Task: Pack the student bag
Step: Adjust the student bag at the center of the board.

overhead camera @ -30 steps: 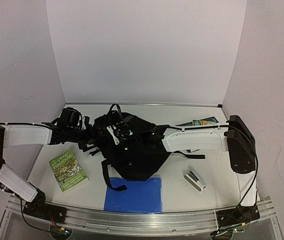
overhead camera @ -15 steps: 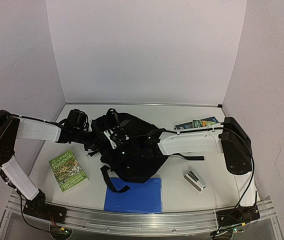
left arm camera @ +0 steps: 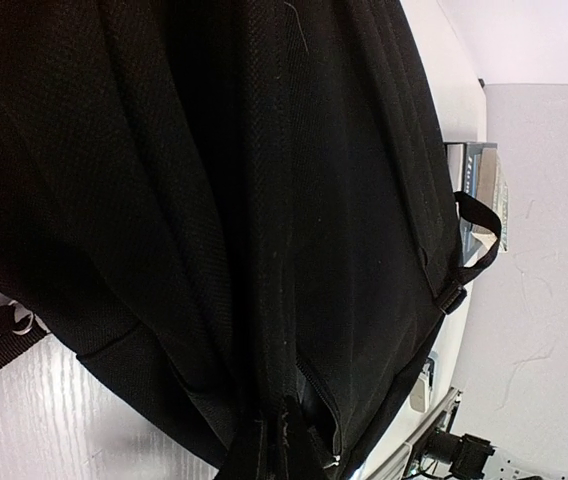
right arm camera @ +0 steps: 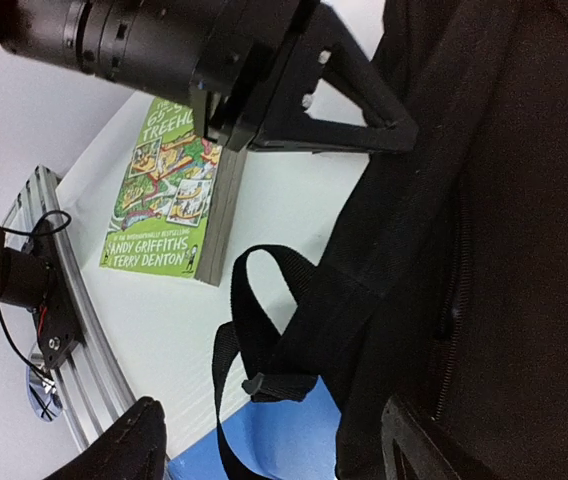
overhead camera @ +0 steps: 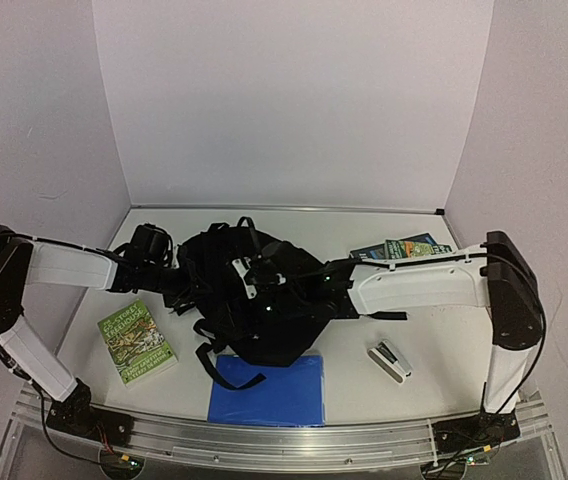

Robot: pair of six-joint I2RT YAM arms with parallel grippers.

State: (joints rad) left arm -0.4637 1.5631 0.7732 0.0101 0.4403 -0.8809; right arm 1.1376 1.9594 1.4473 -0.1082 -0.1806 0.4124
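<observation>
jaws on the left gripper point(overhead camera: 182, 285) are clenched, and from the right wrist view they seem to pinch the fabric at the left edge of the student bag point(overhead camera: 259, 300). jaws on the right gripper point(right arm camera: 279, 450) stand released and wide, hovering over the bag's near-left side with nothing between them; a loose strap point(right arm camera: 264, 330) loops just below. the bag lies slumped in the middle of the worktop point(overhead camera: 444, 330), between the two arms, its black outer fabric showing on top. no open mouth or inner lining shows in any view, so i cannot tell whether it is unzipped. everything that looks meant for packing lies outside the bag: a green paperback point(overhead camera: 136, 340) near its left side, a blue folder point(overhead camera: 266, 390) just in front of it and partly under its near edge, a small grey-and-white device point(overhead camera: 390, 360) to the right, and two stacked books point(overhead camera: 394, 246) at the back right, partly behind the right arm. by my reading the packing has hardly begun. the arms appear to be getting a hold on the bag to position or open it. left to do: open it, put each of the five items inside, and probably close it.
</observation>
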